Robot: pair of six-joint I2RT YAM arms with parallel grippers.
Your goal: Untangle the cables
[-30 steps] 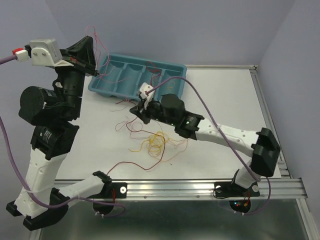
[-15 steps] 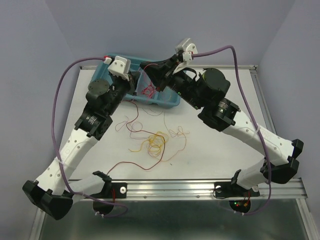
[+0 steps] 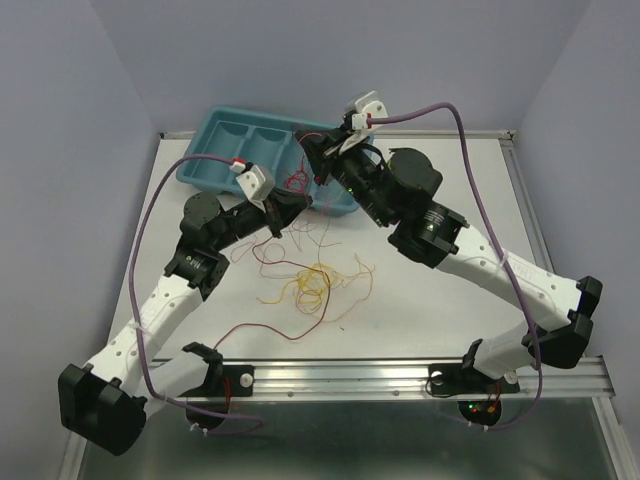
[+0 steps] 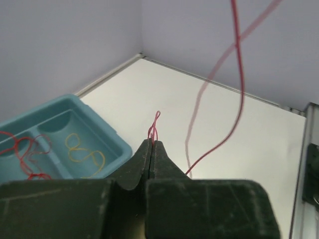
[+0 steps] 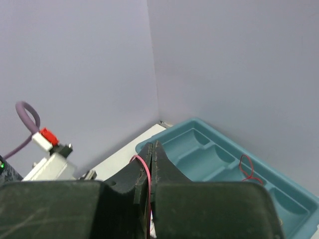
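A loose tangle of yellow, orange and red cables [image 3: 312,285] lies on the white table in the middle. My left gripper [image 3: 288,206] hovers by the front edge of the teal tray [image 3: 215,150], shut on a thin red cable whose small loop [image 4: 155,125] pokes out past the tips. A red strand [image 4: 240,74] rises from beside it. My right gripper [image 3: 312,152] is above the tray, shut on a pink-red cable [image 5: 146,174] that runs between its jaws. In the tray lie a red cable [image 5: 247,169] and a yellow cable [image 4: 82,155].
The tray has several compartments [image 5: 219,154] and stands at the back left of the table. A dark red strand [image 3: 262,330] trails toward the near rail [image 3: 400,375]. Thick purple arm cables [image 3: 470,150] arch over both arms. Walls close in behind and on both sides.
The left arm swung down from high on the left to the tray's front edge. The right arm rose from over the table to above the tray. Both stayed shut.
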